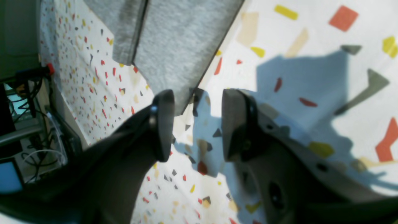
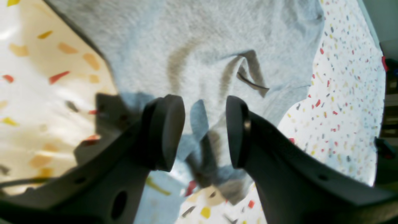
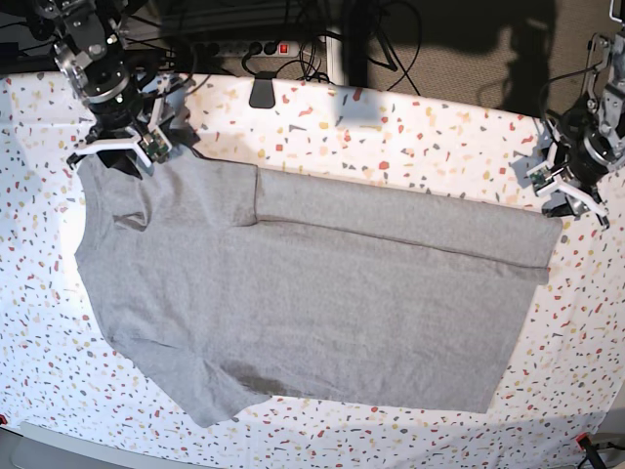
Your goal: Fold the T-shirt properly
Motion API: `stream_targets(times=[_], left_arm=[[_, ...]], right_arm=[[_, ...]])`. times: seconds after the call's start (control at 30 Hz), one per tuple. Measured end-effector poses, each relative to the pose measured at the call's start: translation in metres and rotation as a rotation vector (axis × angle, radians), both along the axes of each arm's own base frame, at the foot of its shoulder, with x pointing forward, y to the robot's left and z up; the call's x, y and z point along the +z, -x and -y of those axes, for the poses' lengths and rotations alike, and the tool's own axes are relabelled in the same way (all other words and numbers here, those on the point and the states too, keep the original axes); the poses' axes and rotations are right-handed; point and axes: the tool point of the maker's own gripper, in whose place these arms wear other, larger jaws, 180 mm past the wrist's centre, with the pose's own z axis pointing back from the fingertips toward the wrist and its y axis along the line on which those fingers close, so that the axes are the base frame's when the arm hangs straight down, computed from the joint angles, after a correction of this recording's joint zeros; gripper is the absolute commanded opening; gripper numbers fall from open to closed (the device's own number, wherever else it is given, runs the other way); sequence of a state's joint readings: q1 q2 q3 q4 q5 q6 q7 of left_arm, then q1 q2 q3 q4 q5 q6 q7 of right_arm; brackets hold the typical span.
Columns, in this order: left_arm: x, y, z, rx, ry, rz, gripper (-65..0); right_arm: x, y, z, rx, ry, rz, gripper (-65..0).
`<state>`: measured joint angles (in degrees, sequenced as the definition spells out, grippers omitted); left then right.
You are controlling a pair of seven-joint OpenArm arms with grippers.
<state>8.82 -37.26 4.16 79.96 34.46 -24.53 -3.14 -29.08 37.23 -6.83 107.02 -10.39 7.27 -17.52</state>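
The T-shirt (image 3: 303,313) lies spread flat across the middle of the speckled surface (image 3: 430,147), plain side up, collar end toward the base view's left and hem toward its right. One long fold looks done: the far edge is turned over onto the body, making a band from the sleeve area to the hem. The near sleeve still sticks out, and the near side and the crosswise folds seem left to do, so the job is at an early stage. The right hand (image 3: 119,147) hovers at the shoulder corner, jaws apart and empty. The left hand (image 3: 568,198), equally open, holds nothing at the hem corner.
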Motion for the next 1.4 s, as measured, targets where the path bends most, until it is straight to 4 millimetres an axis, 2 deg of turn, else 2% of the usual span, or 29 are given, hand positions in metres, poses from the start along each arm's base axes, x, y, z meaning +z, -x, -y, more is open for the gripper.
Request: stream_targets(times=[0.17, 0.33, 0.4, 0.5, 0.6, 0.83, 1.1, 1.4], left_arm=[[-0.014, -0.012, -0.001, 0.046, 0.020, 0.018, -40.5], [-0.021, -0.026, -0.012, 0.081, 0.002, 0.015, -40.7], [-0.020, -0.028, -0.013, 0.079, -0.008, 0.019, -47.5], [-0.024, -0.024, -0.013, 0.063, -0.025, 0.002, -64.6], [-0.027, -0.020, -0.011, 0.053, -0.019, -0.021, -65.0], [-0.033, -0.013, -0.010, 0.051, -0.017, -0.046, -65.0], [-0.037, -0.014, 0.003, 0.064, 0.015, -0.043, -65.0], [-0.037, -0.015, 0.005, 0.062, 0.021, -0.041, -65.0]], right_arm=[[0.000, 0.008, -0.010, 0.006, 0.000, 0.001, -38.5], [0.001, 0.011, -0.014, -0.001, -0.008, 0.002, -38.5], [0.001, 0.012, -0.015, -0.003, -0.011, 0.000, -38.5], [-0.001, 0.014, -0.011, -0.006, 0.018, -0.010, -38.5], [0.000, 0.013, -0.009, 0.001, 0.050, -0.003, -38.5], [-0.008, 0.030, -0.006, 0.022, 0.102, -0.035, -38.5], [-0.010, 0.032, -0.003, 0.020, 0.129, -0.047, -38.5], [-0.022, 0.036, 0.009, 0.023, 0.189, -0.070, -38.5]])
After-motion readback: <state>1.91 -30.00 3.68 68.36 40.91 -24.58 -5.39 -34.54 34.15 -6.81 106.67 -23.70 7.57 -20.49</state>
